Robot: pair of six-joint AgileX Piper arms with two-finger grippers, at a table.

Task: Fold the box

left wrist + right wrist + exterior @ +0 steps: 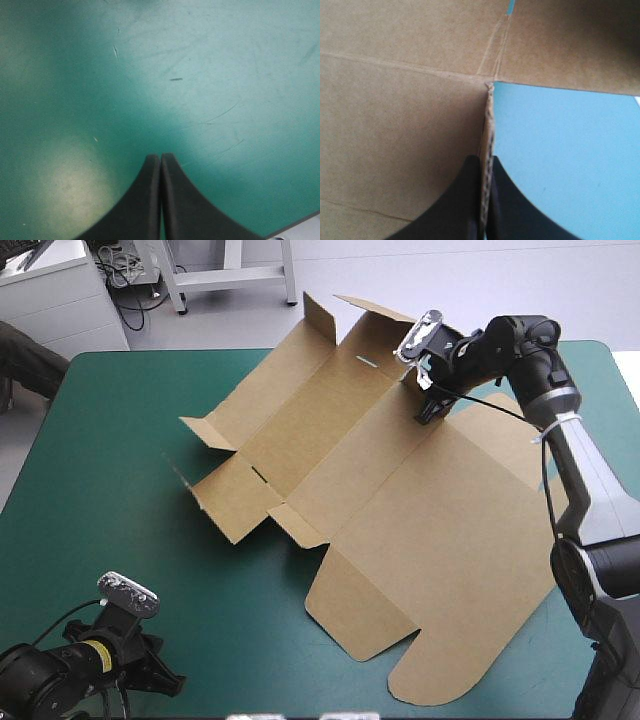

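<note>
Close to the near edge of the tabletop [110, 500], on the left side, the left fingers [142, 200] are pressed tight together with nothing in them. They point at the bare teal-green cover. The box [400, 510] lies in the middle of the tabletop and reaches over to the right side. It is a big brown sheet, mostly flat near the front. Its far-left part tips up, with small flaps standing. At the far side of the box, the right fingers [465, 200] pinch one thin edge of the board. The edge stands up between them, and the teal-green cover shows beside it.
</note>
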